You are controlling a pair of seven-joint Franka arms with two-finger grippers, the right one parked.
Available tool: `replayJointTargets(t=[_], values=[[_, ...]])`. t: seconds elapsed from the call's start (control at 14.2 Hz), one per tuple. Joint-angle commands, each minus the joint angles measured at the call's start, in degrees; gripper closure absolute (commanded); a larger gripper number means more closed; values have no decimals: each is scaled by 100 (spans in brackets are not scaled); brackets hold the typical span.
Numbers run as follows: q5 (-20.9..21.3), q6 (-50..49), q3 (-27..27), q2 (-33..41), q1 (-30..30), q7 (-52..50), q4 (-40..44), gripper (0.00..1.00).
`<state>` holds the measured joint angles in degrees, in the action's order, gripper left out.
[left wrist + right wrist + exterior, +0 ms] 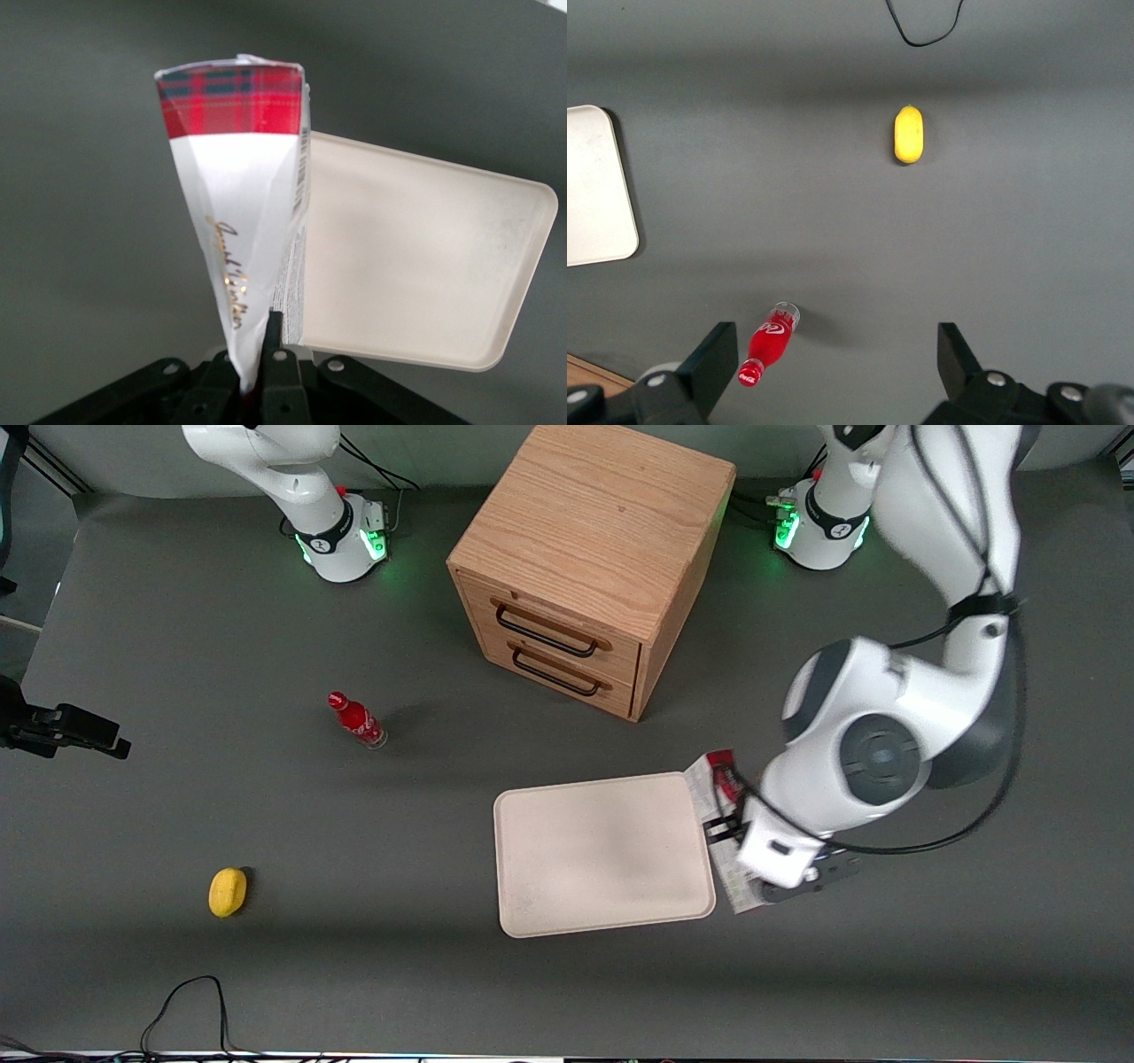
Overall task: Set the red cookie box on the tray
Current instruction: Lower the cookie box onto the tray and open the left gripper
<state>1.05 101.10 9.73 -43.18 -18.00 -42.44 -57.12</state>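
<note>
Gripper (252, 359) of the working left arm is clamped around the middle of the red cookie box (239, 204), its fingers pressed against both broad faces. Box hangs in the grasp just beside the tray's (523, 266) short edge at the working arm's end of the table, its long side running along that edge; whether it touches the rim or the table cannot be told. In the front view the box (718, 815) is mostly hidden by the arm, between arm and tray (532, 903). Tray carries nothing. Wooden cabinet (594, 540) stands farther from the front camera. Red bottle (356, 720) and yellow object (228, 892) lie toward the parked arm's end.
</note>
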Motion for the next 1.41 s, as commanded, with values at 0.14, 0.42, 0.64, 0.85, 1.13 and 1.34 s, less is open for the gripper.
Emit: replayJointTargets(t=[0.14,0.42,0.64,0.85,1.13,1.34], values=[[772,496,46,-577,-371,140,-94,100],[1318,1068,267,-568,-380,-211,-966,100],[1460,1271,337,-542,-380,-309,-1284,100],[1486,1298,337,-542,-371,-344,-1284,1],[1513,1254,355,-288,-240,-239,-1257,0],[1110,791,337,439,32,-168,-1327,0]])
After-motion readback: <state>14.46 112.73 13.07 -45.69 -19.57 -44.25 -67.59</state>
